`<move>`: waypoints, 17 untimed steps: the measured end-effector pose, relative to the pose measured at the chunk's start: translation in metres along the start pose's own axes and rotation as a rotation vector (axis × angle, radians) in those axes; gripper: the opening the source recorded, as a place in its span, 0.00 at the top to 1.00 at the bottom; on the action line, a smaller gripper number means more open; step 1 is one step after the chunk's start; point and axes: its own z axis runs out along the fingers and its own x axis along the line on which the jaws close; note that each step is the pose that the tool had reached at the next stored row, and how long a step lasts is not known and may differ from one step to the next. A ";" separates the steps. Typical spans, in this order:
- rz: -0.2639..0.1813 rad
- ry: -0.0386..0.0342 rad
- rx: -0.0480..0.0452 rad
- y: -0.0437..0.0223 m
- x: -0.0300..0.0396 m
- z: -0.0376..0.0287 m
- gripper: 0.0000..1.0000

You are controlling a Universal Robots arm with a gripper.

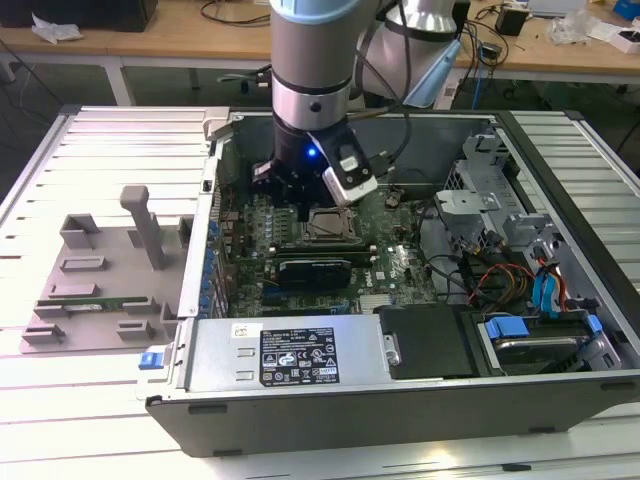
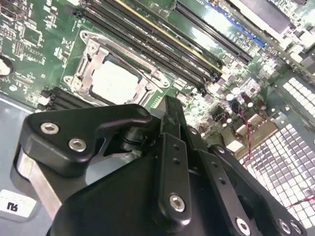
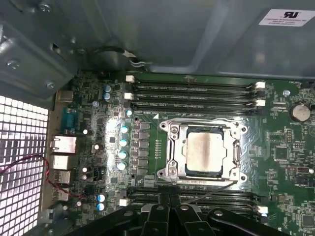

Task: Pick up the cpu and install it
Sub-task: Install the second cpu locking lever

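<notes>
Daylight is falling across the exterior view, where the grey-and-blue robot arm (image 1: 312, 60) is reaching down into an open black computer case (image 1: 420, 400) lying on its side on a white slatted table (image 1: 60, 180). Its black gripper (image 1: 300, 205) is hanging just above the green motherboard (image 1: 395, 265), near the socket; whether the fingers are spread or closed I cannot tell. The small square cpu with a silver-grey metal top (image 1: 326, 226) is sitting flat in the socket, just to the exterior view's right of the gripper. Toward the exterior view's left, a grey plastic parts tray (image 1: 100, 290) is resting on the table beside the case. Wooden desks strewn with cables (image 1: 240, 12) are standing at the far side of the room.

Moving to the second wrist view, the cpu (image 2: 114, 81) is lying face up inside the metal socket frame (image 2: 86, 59), its edges running parallel to the frame and to the long black memory slots (image 2: 162, 44) beside it. Being square, it is showing no long axis. The gripper's black linkage (image 2: 162, 162) is looming in front, clear of the chip.

Turning to the first wrist view, the cpu (image 3: 205, 152) is sitting squarely within the socket frame (image 3: 172, 147), with memory slots (image 3: 197, 93) running along two opposite sides of it. A perforated metal grille (image 3: 19, 162) is glowing with light at the case's wall, and the grey case panel (image 3: 187, 34) is rising beyond the board.
</notes>
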 end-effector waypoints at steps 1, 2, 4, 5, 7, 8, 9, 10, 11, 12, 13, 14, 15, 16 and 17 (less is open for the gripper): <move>0.001 0.0074 -0.0002 -0.0002 -0.0043 0.0000 0.89; 0.002 0.0136 -0.0003 -0.0004 -0.0082 0.0001 0.89; 0.004 0.0335 -0.0013 -0.0010 -0.0215 0.0005 0.89; 0.005 0.0411 -0.0016 -0.0013 -0.0261 0.0007 0.89; 0.007 0.0610 -0.0025 -0.0020 -0.0377 0.0027 0.89; 0.007 0.0655 -0.0027 -0.0022 -0.0404 0.0041 0.89; 0.008 0.0700 -0.0029 -0.0027 -0.0426 0.0067 0.89; 0.008 0.0741 -0.0033 -0.0031 -0.0435 0.0095 0.89; 0.008 0.0748 -0.0040 -0.0032 -0.0435 0.0108 0.89; 0.009 0.0755 -0.0045 -0.0034 -0.0435 0.0123 0.89; 0.008 0.0762 -0.0055 -0.0039 -0.0436 0.0152 0.89; 0.008 0.0766 -0.0060 -0.0051 -0.0436 0.0180 0.89; 0.009 0.0770 -0.0061 -0.0070 -0.0427 0.0216 0.89; 0.009 0.0770 -0.0061 -0.0080 -0.0421 0.0236 0.89; 0.009 0.0771 -0.0061 -0.0087 -0.0415 0.0254 0.89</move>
